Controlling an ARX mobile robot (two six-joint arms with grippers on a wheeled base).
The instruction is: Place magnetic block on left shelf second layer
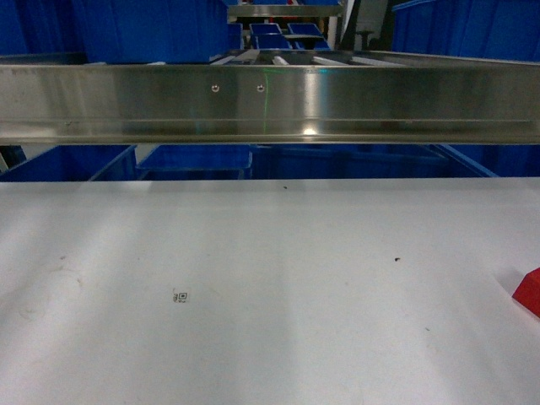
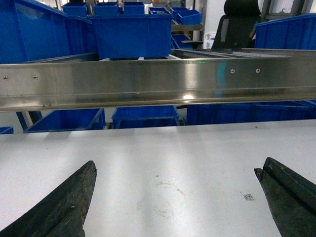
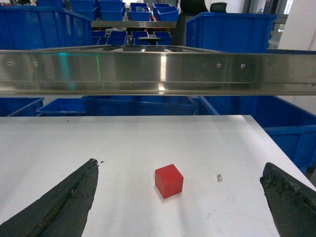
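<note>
The magnetic block [image 3: 169,180] is a small red cube standing on the white table; in the head view only its corner [image 1: 529,292] shows at the right edge. My right gripper [image 3: 178,170] is open above the table, its dark fingers [image 3: 69,202] spread wide on either side of the block without touching it. Over bare table to the left, my left gripper [image 2: 175,170] is open too, with nothing between its fingers [image 2: 64,207]. A steel shelf rail [image 1: 270,103] crosses every view above the table. Neither gripper shows in the head view.
Blue plastic bins [image 2: 131,34] stand behind and under the steel rail [image 2: 158,81]. A small printed tag [image 1: 180,296] lies on the white table [image 1: 278,278]. The table's right edge [image 3: 276,143] runs close to the block, with blue bins [image 3: 296,138] beyond it.
</note>
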